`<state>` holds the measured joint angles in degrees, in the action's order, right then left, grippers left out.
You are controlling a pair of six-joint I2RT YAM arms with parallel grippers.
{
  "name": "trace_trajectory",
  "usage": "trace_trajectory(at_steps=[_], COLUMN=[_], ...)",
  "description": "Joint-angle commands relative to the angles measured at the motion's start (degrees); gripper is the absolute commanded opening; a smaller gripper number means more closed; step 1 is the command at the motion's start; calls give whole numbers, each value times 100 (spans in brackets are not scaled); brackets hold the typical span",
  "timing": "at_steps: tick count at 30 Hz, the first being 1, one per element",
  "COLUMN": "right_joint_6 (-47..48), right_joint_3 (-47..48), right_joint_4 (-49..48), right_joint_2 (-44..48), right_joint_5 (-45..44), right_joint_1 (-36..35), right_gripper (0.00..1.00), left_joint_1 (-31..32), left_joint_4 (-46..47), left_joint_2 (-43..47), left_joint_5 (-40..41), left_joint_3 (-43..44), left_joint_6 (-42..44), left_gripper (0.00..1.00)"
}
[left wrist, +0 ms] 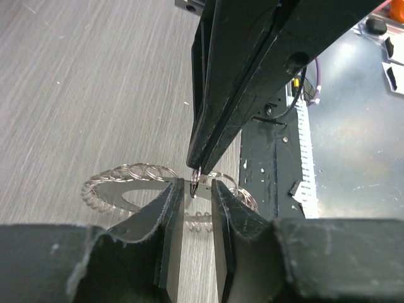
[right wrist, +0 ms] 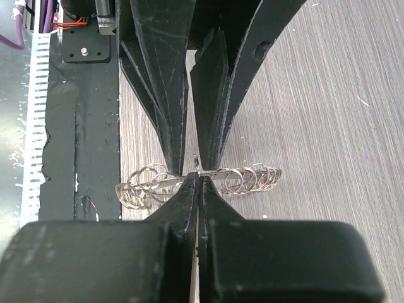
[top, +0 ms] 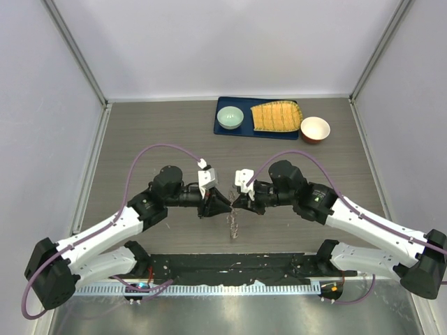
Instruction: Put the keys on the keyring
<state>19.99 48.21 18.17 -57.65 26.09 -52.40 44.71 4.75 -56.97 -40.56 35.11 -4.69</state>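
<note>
Nearest the arm bases, the black mat (top: pixel 230 269) runs along the bench (top: pixel 140 139) edge, and just beyond it the two hands meet tip to tip. The right hand (right wrist: pixel 197 178) is clamped tight. In its tips sits a small round loop, by my reading part of the keyring (left wrist: pixel 195 180), with little rings coiled along its wire. The left hand (left wrist: pixel 196 185) stands parted, a finger on either side of that loop with a gap showing, grasping nothing I can see. Right at their tips is the keyring (left wrist: pixel 132 172), a wreath of little loops held well above the bench; whether it lies flat or tilts up, I cannot tell.

Here's the danger. That pinch is on the ring's thin wire, so any nudge could swing the ring or pop it free. If it drops, the whole wreath falls with it. If the left hand closes off-centre, it could knock the wire, or snag a fringe loop instead of the ring itself. And the tips are crowded, so a small misjudgement means finger striking finger.

Far back, the blue tray (top: pixel 222 130) and green bowl (top: pixel 230 117) sit well clear of the hands, no trouble there.
</note>
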Motion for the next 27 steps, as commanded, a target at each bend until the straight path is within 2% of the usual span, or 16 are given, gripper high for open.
trace_trajectory(at_steps=[1, 10, 16, 21, 24, 25, 27], right_joint_6=[-39, -21, -30, -21, -39, -30, -56], right_joint_3=[75, 101, 101, 101, 110, 110, 93], right_joint_4=[-402, -376, -376, -376, -385, -385, -385], right_joint_2=[87, 61, 61, 43, 43, 43, 34], right_joint_5=[125, 186, 178, 195, 221, 221, 221], right_joint_1=[-24, -24, -24, -24, -24, -24, -24], right_gripper=[1, 1, 1, 1, 1, 1, 1], left_joint_1=[3, 3, 3, 3, 3, 3, 3], left_joint_4=[491, 500, 342, 245, 271, 298, 420], left_joint_2=[282, 239, 81, -33, -69, -51, -25], left_joint_5=[162, 180, 4, -101, -110, -110, -49], left_joint_3=[-66, -92, 4, 66, 75, 66, 48], left_joint_6=[-111, -102, -76, -67, -76, -85, -128], left_gripper=[27, 16, 20, 19, 8, 2, 0])
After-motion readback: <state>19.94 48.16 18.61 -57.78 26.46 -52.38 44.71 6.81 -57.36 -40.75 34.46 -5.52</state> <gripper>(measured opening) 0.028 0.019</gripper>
